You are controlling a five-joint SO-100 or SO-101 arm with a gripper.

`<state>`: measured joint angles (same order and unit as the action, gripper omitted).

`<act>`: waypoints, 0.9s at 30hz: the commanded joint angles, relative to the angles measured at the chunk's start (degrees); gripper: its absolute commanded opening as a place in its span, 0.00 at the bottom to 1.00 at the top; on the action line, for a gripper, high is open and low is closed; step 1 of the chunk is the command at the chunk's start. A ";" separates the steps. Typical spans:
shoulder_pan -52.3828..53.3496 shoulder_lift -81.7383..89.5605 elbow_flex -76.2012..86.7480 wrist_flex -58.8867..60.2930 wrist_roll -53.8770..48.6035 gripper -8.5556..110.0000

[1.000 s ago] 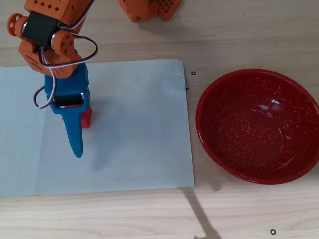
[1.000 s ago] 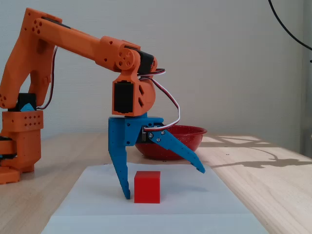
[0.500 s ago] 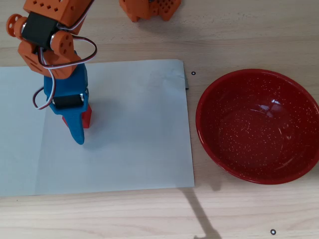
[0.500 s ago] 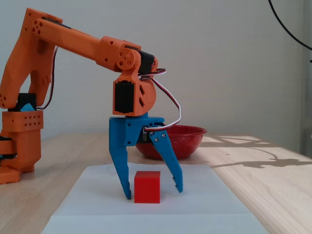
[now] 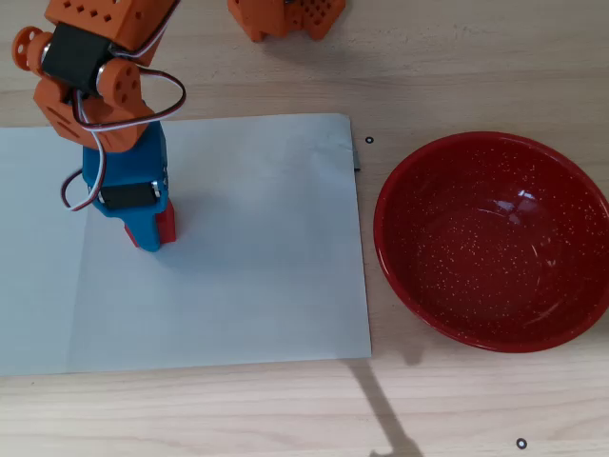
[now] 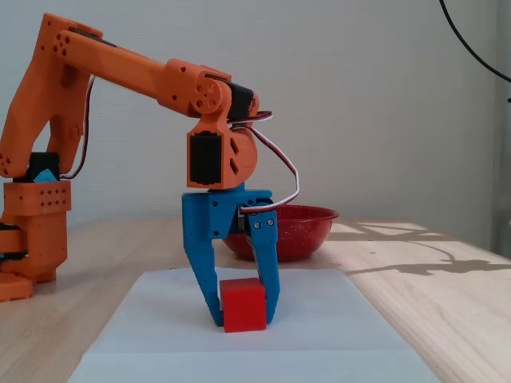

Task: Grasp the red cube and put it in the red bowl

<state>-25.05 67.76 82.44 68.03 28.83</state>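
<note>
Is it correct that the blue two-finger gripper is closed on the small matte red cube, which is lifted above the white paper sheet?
Not quite. The blue two-finger gripper is closed on the small matte red cube, but the cube is not lifted: in the fixed view it rests on the white paper sheet.

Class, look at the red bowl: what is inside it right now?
Nothing is inside the red bowl: the overhead view shows its whole speckled interior bare. The red cube sits on the white paper, clamped between the fingers of the gripper.
</note>
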 commanded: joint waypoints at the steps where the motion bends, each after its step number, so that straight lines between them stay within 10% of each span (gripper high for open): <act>1: -2.72 3.78 -4.83 0.09 1.58 0.12; 27: 11.87 13.18 -41.66 42.98 -15.03 0.08</act>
<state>-15.38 68.03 47.11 102.92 16.08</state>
